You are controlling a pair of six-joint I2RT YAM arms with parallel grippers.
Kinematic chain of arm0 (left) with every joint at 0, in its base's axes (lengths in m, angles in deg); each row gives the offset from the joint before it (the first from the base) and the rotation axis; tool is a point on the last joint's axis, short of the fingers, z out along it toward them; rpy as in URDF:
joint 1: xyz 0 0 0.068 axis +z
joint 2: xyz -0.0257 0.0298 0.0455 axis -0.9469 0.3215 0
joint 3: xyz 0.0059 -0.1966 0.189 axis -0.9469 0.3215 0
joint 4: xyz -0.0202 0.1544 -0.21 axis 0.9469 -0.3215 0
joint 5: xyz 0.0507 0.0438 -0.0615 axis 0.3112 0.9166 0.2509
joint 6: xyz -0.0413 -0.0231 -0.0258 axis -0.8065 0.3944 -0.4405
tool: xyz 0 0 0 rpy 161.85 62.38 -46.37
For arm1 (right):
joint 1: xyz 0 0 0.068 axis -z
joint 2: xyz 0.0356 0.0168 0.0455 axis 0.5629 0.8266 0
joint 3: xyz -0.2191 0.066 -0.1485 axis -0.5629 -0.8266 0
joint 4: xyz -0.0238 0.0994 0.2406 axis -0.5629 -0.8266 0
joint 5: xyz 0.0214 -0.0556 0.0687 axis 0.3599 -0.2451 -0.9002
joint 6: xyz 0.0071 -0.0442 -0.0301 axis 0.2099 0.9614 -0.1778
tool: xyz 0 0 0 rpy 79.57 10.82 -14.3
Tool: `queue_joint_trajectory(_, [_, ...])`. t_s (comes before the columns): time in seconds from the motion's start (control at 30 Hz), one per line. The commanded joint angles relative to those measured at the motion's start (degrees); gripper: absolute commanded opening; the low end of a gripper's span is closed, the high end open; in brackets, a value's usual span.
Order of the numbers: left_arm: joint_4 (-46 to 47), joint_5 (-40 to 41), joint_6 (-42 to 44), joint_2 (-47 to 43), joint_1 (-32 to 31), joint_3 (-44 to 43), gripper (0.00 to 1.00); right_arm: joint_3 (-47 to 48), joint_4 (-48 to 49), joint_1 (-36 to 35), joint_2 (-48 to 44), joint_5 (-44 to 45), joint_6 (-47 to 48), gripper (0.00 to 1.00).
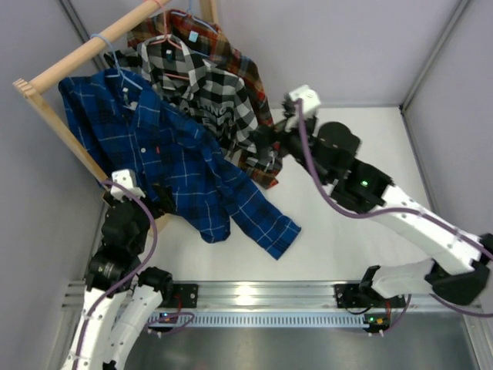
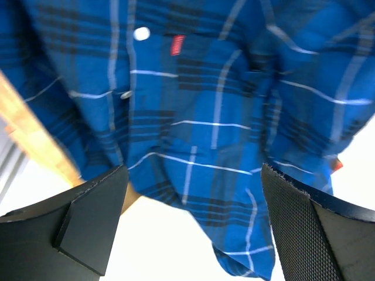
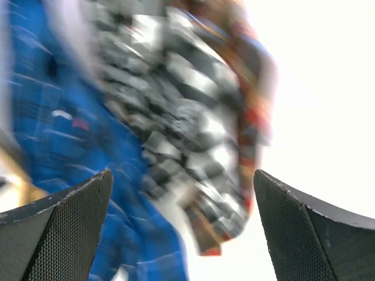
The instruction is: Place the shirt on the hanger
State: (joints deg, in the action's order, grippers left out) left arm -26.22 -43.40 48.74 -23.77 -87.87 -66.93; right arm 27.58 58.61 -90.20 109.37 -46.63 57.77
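Note:
The dark blue plaid shirt (image 1: 162, 158) hangs from the wooden rail (image 1: 92, 42) on a thin light-blue hanger (image 1: 115, 65); only the hook and neck of the hanger show. Its lower part and a sleeve lie spread on the white table. It fills the left wrist view (image 2: 205, 105), with the red tag (image 2: 177, 44) up top. My left gripper (image 2: 193, 222) is open and empty, just in front of the shirt's lower body. My right gripper (image 3: 181, 228) is open and empty, facing the hanging shirts; the blue shirt (image 3: 53, 129) shows blurred at its left.
A black-and-white checked shirt (image 1: 208, 96) and a red-brown plaid shirt (image 1: 246, 85) hang on the same rail, right of the blue one. A slanted wooden post (image 1: 69, 139) of the rack stands by my left arm. Grey walls close in the left and right sides.

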Motion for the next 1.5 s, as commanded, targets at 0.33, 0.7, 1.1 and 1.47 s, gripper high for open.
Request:
queue_joint_trajectory(0.33, [-1.85, 3.59, 0.48, -2.70, 8.36, -0.19, 0.98, -33.48, -26.85, 0.22, -45.06, 41.29, -12.52, 1.00])
queue_joint_trajectory(0.7, [-4.13, -3.35, 1.09, -10.61, 8.10, 1.30, 0.98, -35.70, -33.19, 0.22, -53.78, 38.04, -17.18, 0.99])
queue_joint_trajectory(1.1, [-3.69, -4.76, 1.00, -12.55, 5.55, 2.01, 0.98, -36.31, -33.11, 0.22, -52.90, 38.65, -18.06, 1.00])
queue_joint_trajectory(1.47, [-3.17, -3.36, -0.14, -10.53, 5.46, 2.36, 0.98, -36.13, -33.11, 0.31, -50.09, 38.74, -17.88, 0.99])
